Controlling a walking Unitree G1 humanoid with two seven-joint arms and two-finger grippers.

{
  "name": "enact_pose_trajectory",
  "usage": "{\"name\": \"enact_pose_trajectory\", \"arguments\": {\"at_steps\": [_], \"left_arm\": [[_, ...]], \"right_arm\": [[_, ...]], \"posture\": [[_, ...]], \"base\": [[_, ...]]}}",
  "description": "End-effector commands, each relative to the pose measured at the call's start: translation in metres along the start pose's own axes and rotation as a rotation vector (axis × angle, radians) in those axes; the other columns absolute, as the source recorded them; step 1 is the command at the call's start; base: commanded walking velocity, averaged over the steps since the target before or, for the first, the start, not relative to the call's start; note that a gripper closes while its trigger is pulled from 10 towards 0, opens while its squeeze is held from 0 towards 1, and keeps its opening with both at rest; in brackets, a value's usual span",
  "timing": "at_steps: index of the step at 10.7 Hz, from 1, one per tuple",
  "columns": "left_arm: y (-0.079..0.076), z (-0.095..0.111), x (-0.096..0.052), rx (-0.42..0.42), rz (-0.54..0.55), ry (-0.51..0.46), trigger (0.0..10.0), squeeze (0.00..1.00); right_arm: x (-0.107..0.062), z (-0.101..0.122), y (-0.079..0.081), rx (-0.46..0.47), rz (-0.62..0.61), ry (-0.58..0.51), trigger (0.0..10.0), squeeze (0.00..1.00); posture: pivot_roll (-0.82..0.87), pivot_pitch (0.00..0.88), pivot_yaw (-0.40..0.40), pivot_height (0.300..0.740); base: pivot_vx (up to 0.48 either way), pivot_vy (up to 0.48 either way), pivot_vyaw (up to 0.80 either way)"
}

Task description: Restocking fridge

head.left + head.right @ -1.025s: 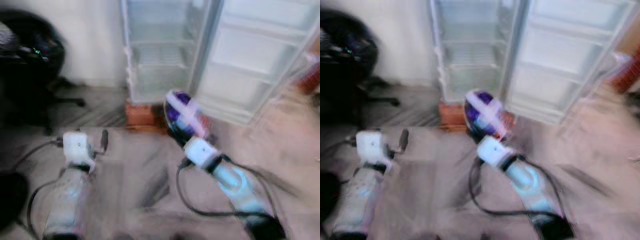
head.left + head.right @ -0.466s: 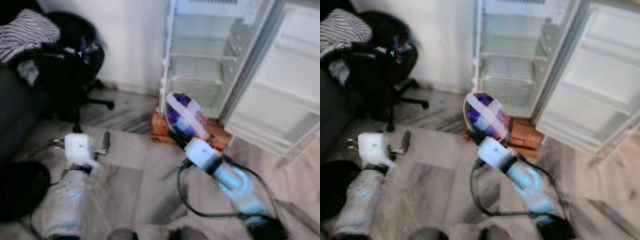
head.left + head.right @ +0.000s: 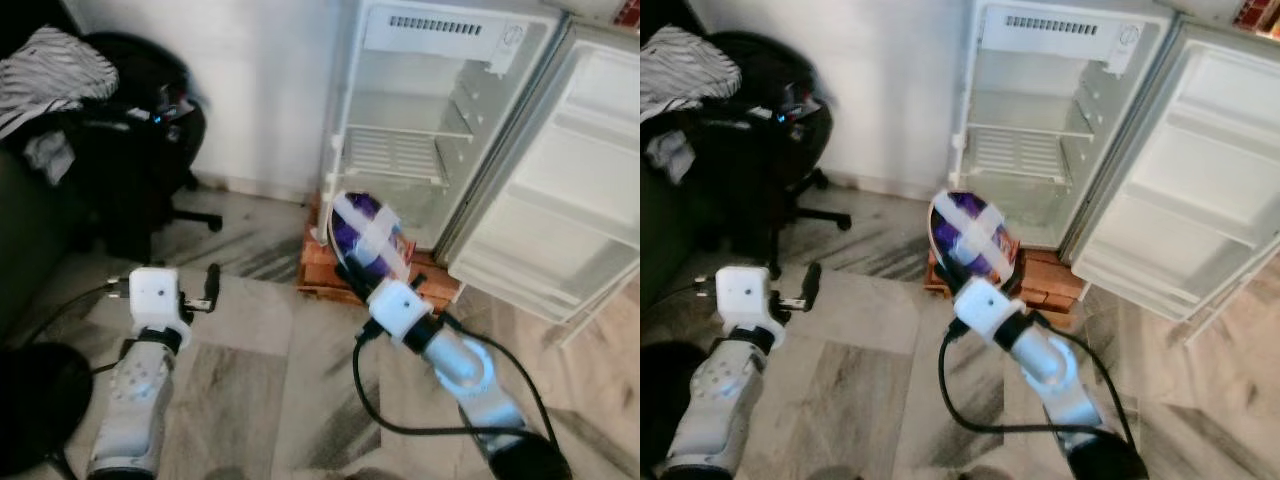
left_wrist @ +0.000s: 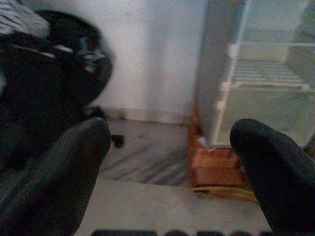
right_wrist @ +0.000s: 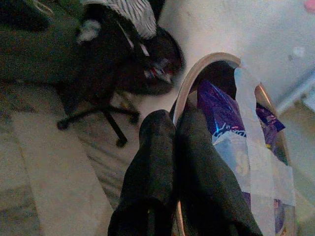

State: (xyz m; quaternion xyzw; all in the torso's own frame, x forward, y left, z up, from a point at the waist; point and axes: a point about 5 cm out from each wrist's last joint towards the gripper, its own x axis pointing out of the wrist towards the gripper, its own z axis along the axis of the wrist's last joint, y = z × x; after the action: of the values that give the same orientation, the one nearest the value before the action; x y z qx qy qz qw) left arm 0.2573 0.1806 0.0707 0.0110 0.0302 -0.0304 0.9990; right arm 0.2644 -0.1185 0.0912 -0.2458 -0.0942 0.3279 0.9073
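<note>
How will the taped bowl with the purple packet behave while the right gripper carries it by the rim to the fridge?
The bowl is pinched at one edge by the right gripper and hangs tilted, so it may swing or slip. Its rim looks thin and stiff, probably rigid and light. White tape crosses the purple packet, so the contents will likely stay inside.
</note>
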Motion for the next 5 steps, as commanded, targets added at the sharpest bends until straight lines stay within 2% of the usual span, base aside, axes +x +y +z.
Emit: {"name": "enact_pose_trajectory", "arguments": {"at_steps": [1,5], "left_arm": [[-0.0051,0.0024,0.0029,0.009,-0.036,-0.008,10.0,0.0],[-0.007,0.003,0.0046,0.001,-0.046,-0.014,10.0,0.0]], "right_arm": [[0.0,0.0032,-0.011,-0.01,-0.036,-0.015,10.0,0.0],[0.0012,0.0017,-0.0135,-0.008,-0.052,0.0,10.0,0.0]], "posture": [[0.09,0.064,-0.063,0.74],[0.09,0.059,-0.062,0.74]], "base": [[0.48,0.0,0.0],[0.48,0.0,0.0]]}}
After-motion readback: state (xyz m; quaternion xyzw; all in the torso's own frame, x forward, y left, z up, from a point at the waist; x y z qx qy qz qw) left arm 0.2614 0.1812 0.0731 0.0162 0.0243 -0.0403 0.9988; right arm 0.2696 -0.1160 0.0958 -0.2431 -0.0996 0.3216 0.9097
